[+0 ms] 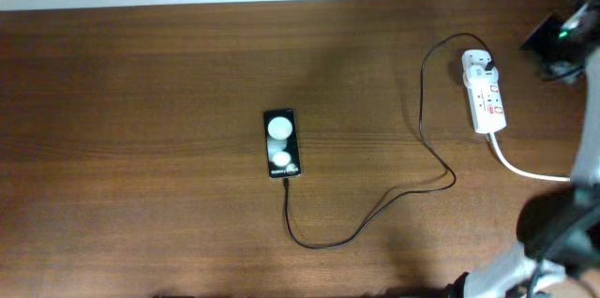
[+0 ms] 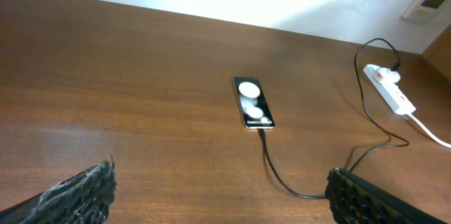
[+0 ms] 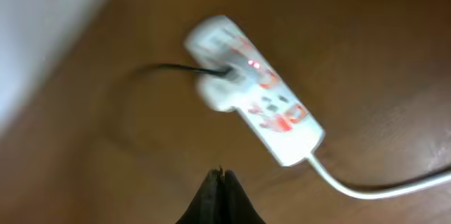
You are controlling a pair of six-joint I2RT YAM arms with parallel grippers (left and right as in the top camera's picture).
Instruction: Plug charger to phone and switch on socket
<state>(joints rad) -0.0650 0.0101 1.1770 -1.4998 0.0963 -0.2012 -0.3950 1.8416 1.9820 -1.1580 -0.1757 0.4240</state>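
The phone (image 1: 281,142) lies flat mid-table, lettering end toward the front; it also shows in the left wrist view (image 2: 251,102). The charger cable (image 1: 412,190) runs from the phone's lettering end in a loop to the socket (image 1: 486,92). Its tip (image 2: 262,129) meets the phone's edge. In the blurred right wrist view the cable (image 3: 169,69) enters the socket (image 3: 271,108), where a red light glows. My right gripper (image 3: 221,173) is shut and empty, above the table beside the socket; it also shows in the overhead view (image 1: 546,40). My left gripper (image 2: 222,176) is wide open, high over the front of the table, well short of the phone.
The socket's thick white cord (image 1: 525,169) trails toward the right edge, also seen in the right wrist view (image 3: 373,189). My right arm's dark body (image 1: 562,228) fills the front right corner. A pale wall borders the table's far edge (image 1: 281,0).
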